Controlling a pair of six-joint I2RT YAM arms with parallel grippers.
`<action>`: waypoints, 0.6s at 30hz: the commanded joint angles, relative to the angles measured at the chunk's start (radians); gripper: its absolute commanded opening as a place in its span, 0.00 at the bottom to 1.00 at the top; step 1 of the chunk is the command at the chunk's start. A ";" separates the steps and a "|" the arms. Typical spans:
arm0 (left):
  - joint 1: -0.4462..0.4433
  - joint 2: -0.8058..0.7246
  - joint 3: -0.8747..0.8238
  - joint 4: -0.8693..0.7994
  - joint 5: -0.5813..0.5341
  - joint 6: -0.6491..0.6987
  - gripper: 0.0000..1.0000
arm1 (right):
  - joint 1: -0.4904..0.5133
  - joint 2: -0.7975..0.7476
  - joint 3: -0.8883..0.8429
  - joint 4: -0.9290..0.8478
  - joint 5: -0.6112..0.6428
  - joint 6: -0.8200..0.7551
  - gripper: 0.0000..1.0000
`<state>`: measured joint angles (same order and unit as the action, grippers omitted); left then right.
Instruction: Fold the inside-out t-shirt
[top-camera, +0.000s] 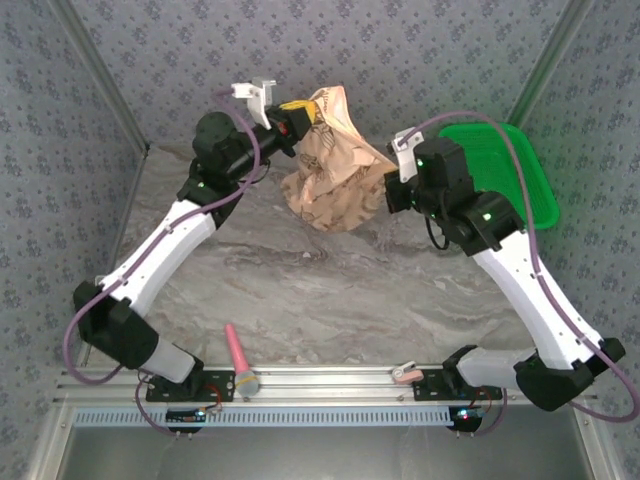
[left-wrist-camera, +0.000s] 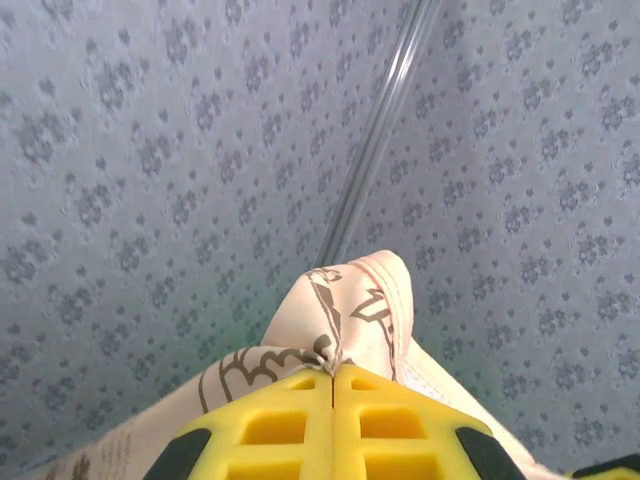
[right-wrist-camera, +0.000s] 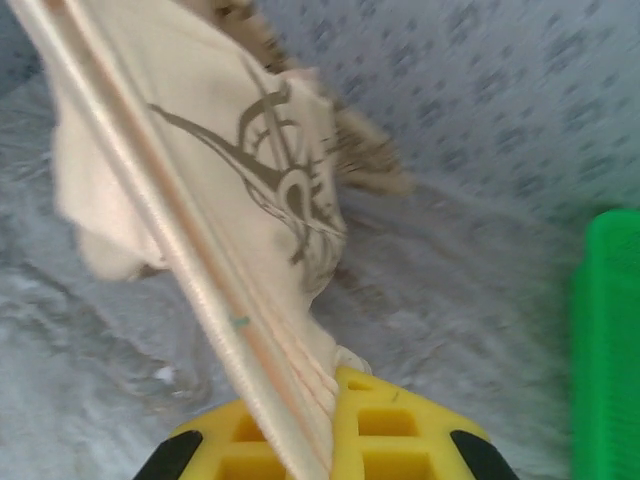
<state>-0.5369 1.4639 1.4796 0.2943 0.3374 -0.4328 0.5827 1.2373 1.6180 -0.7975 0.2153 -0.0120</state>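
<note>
The inside-out t-shirt (top-camera: 330, 165) hangs bunched between both arms above the far part of the table, peach-tan with dark printed motifs. My left gripper (top-camera: 298, 113) is shut on an upper corner of the cloth; in the left wrist view the printed fabric (left-wrist-camera: 350, 310) bulges out past the closed yellow fingers (left-wrist-camera: 270, 425). My right gripper (top-camera: 392, 187) is shut on the shirt's right side. In the right wrist view a stitched hem (right-wrist-camera: 200, 270) runs down into the yellow fingers (right-wrist-camera: 400, 435), and the rest of the shirt (right-wrist-camera: 270, 160) hangs beyond.
A green plastic basket (top-camera: 525, 170) sits at the far right of the marble-patterned table (top-camera: 330, 290), and its edge (right-wrist-camera: 605, 340) shows beside my right gripper. A pink-handled tool (top-camera: 240, 362) lies by the near rail. Patterned walls enclose the table.
</note>
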 joint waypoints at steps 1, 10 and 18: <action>-0.055 -0.108 -0.021 -0.054 -0.155 0.117 0.00 | 0.008 -0.043 0.095 -0.101 0.148 -0.151 0.00; -0.106 -0.245 -0.065 -0.064 -0.284 0.272 0.00 | -0.021 0.020 0.247 0.027 0.162 -0.300 0.00; -0.022 -0.127 -0.015 -0.039 -0.249 0.392 0.00 | -0.143 0.312 0.453 0.134 0.186 -0.263 0.00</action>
<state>-0.6048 1.2991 1.4101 0.2268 0.1162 -0.0933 0.4759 1.4582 1.9705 -0.7109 0.3344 -0.2783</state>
